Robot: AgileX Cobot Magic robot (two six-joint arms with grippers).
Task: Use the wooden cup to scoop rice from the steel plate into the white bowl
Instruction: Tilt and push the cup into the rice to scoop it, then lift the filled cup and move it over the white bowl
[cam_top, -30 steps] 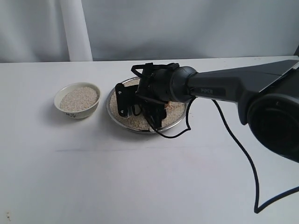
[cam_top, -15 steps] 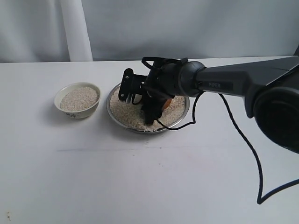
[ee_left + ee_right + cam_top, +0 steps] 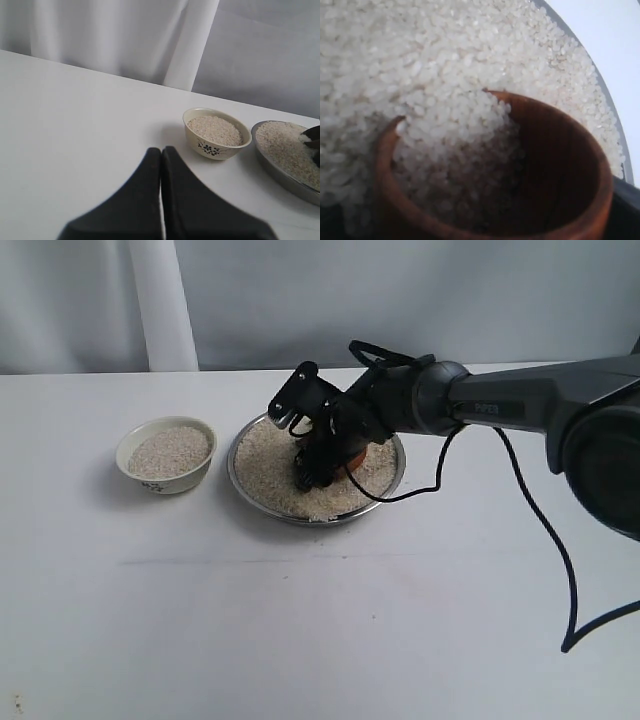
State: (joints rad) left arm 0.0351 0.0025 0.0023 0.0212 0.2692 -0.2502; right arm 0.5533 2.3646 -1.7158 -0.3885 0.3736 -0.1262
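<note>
The steel plate (image 3: pixel 233 468) holds a wide bed of rice (image 3: pixel 268 468). My right gripper (image 3: pixel 322 466) reaches down into it, shut on the wooden cup (image 3: pixel 353 457). The right wrist view shows the wooden cup (image 3: pixel 560 150) tipped into the rice (image 3: pixel 445 65), with grains spilling over its lip into the dark inside. The plate's rim (image 3: pixel 607 95) curves past behind it. The white bowl (image 3: pixel 150 481), with rice up to near its rim, stands left of the plate. My left gripper (image 3: pixel 161 155) is shut and empty, hovering over the table short of the bowl (image 3: pixel 216 146).
A white tabletop (image 3: pixel 300 620) runs under everything, with a white curtain and a white post (image 3: pixel 160 305) behind. The right arm's black cable (image 3: pixel 540 570) trails over the table at the right.
The right arm has stayed over the plate. Its wrist has turned the cup in the rice. Bowl and plate have stayed put.
</note>
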